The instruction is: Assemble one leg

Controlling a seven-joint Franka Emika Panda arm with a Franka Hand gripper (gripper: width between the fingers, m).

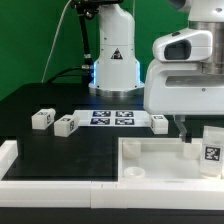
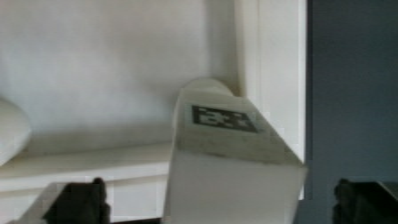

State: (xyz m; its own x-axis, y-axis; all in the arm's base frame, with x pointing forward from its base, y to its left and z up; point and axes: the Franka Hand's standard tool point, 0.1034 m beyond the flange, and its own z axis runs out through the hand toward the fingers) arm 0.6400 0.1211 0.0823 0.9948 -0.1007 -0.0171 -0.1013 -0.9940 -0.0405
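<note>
1. Wrist view only: the gripper (image 2: 222, 205) was spread. Its two dark fingertips (image 2: 80, 203) stood wide apart, with a clear gap on either side of the leg (image 2: 231, 165) that rose between them. Neither fingertip touched the leg.
2. The same view showed the leg's black-and-white tag (image 2: 222, 117) near its upper end. Behind the leg lay a pale wall of the tray part (image 2: 107, 70).
3. Exterior view only: the leg (image 1: 212, 150) stood upright at the tray part's (image 1: 150, 152) corner on the exterior view's right, its tag facing the camera. Whether it sat in a socket there could not be told.
4. In this view the arm's bulky white wrist housing (image 1: 180, 75) hung above that end of the tray part and a finger showed below it beside the leg, but the fingers' spread was hard to read here.
5. Beyond the tray part lay the marker board (image 1: 112, 118). A second leg (image 1: 42, 120) and a third leg (image 1: 65, 125) lay toward the exterior view's left of it, and a fourth leg (image 1: 160, 122) lay just to its right. All three were well apart from the gripper.
6. Surface and room: a black table (image 1: 60, 100) carried the tray part. Behind it rose the robot base (image 1: 112, 60), and behind that a green backdrop (image 1: 30, 40).
</note>
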